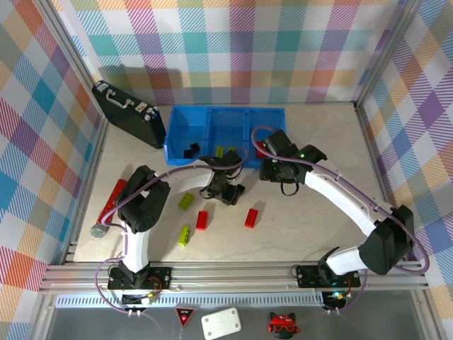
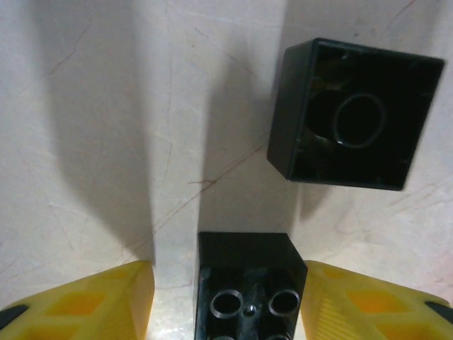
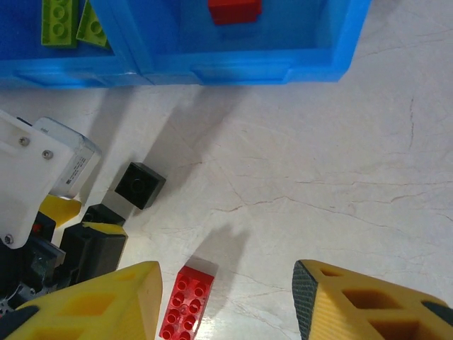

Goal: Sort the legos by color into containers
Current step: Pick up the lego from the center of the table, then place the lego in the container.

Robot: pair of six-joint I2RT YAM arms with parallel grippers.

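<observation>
Legos (image 1: 184,234) update. My left claw (image 2: 228,301) is released, jaws down astride a black brick (image 2: 244,258) on the table (image 2: 85,106), its studs in view. One pad (image 2: 354,304) sits right against the brick's side, and bare table shows between the brick and the other pad (image 2: 92,304). Not gripped. A second black brick (image 2: 354,113) lies just beyond, hollow side up, apart from the first.

My right claw (image 3: 226,301) is released too, half open, nothing between the pads. A red brick (image 3: 185,304) lies on the table just beside one pad in the wrist view.

From above, both claws sit close together, just in front of the containers (image 1: 226,127). Loose on the table nearer my bases: two lime bricks (image 1: 185,201) and another red brick (image 1: 202,219).

Already binned: two black pieces (image 1: 191,150) in the left bin, lime pieces (image 3: 60,21) in the middle, a red piece (image 3: 233,10) in the right. A black briefcase (image 1: 127,113) lies just beside the left bin.
</observation>
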